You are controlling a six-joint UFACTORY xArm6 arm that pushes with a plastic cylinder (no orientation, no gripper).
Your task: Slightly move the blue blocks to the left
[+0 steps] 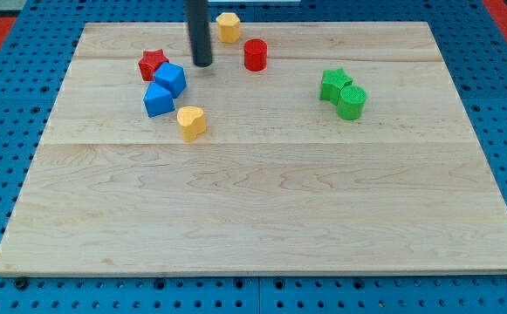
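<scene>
Two blue blocks sit together at the upper left of the wooden board point(262, 218): a blue cube point(171, 79) and, just below it toward the view's left, a second blue block with a slanted top point(158, 100). They touch each other. My tip point(202, 64) is on the board just right of the blue cube and slightly above it, a small gap apart. The dark rod comes down from the view's top edge.
A red star point(152, 64) touches the blue cube's upper left. A yellow heart point(191, 122) lies below right of the blue blocks. A yellow hexagon point(228, 26) and a red cylinder point(255, 55) sit right of the rod. A green star point(332, 84) and a green cylinder point(352, 102) are at the right.
</scene>
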